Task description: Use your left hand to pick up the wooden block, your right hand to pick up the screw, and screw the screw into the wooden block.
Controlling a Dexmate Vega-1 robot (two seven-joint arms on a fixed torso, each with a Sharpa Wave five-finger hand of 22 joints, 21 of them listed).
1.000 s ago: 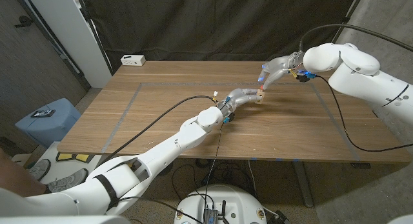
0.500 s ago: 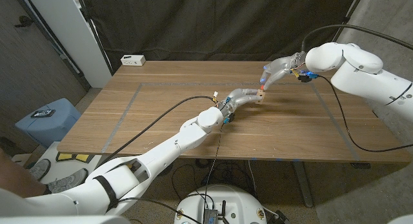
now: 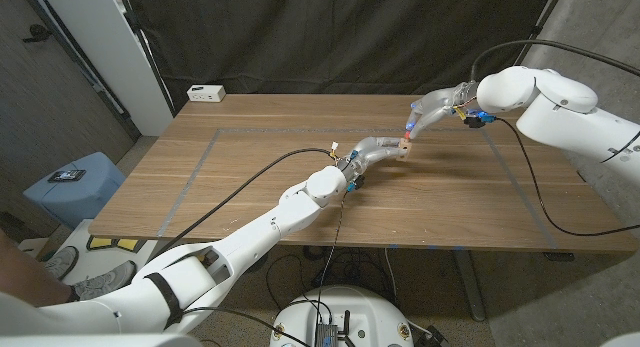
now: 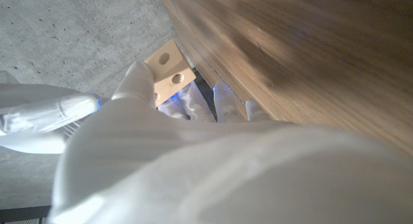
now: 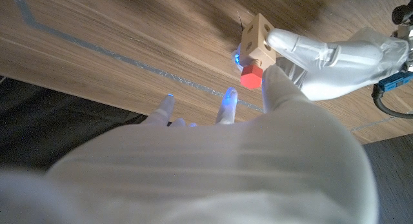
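1. While both arms meet over the far middle of the desk (image 3: 250, 187), a wide wooden top with pale tape lines marked on it, the scene sits against a black curtain behind and a grey floor below; these are the largest features.
2. At the desk's far left corner lies a small white box (image 3: 206, 92); off the desk's left side stands a blue stool (image 3: 75, 187) carrying a dark object.
3. Left hand (image 3: 377, 149): its fingers are closed around the wooden block (image 4: 169, 68), a pale cube with round holes in its faces. The block is held well above the desk surface, as the right wrist view indicates.
4. Right hand (image 3: 428, 109): reaching down toward the block from the far right. Its fingers pinch the red head of the screw (image 5: 250, 75), which is pressed against one face of the block.
5. Step in hand, by judgement: both pickups are done and the screwing stage is under way, with the screw seated at or in a hole. How deep the shank has entered cannot be told.
6. Next move, by judgement: the right hand must twist the red head about its own axis while the left hand keeps the block steady; any tilt risks jamming the thread.
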